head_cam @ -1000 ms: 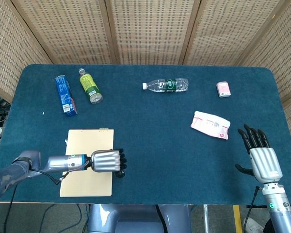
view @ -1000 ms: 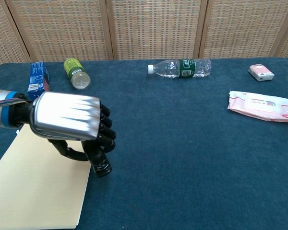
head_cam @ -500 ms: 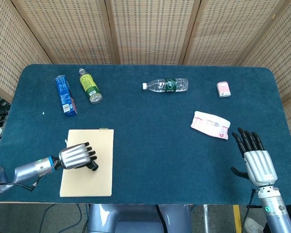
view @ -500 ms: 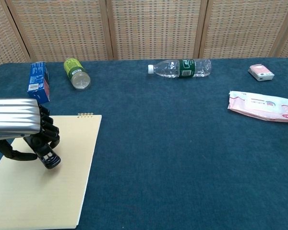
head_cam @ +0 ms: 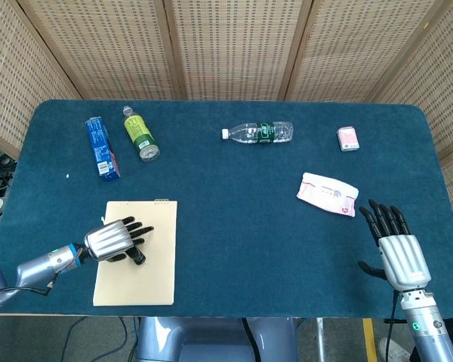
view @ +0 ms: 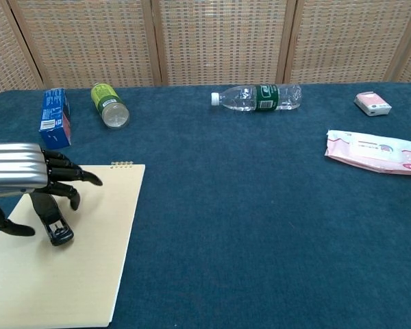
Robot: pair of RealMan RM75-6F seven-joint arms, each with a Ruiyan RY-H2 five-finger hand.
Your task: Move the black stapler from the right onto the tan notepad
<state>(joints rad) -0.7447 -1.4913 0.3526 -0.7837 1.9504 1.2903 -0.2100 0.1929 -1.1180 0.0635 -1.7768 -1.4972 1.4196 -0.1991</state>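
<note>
- Black stapler [view: 55,223] resting on the tan notepad [view: 68,274], directly beneath the left hand [view: 17,178], near the pad's left part.
- Left hand [head_cam: 109,240] hovering over the stapler [head_cam: 136,256], fingers [view: 82,177] spread forward and apart; contact with the stapler cannot be told.
- Right hand [head_cam: 399,253] far off to the right near the table [head_cam: 234,188] edge, fingers straight and spread, holding nothing.
- Pink wipes pack [head_cam: 328,194] lying just left of the right hand's fingertips.

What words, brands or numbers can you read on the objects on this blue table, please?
None can be read.
Blue rectangular box: print too small.
Clear plastic bottle's green label: blurred.
Yellow-green bottle: illegible.
Pink wipes pack: label blurred.
Small pink packet: illegible.
</note>
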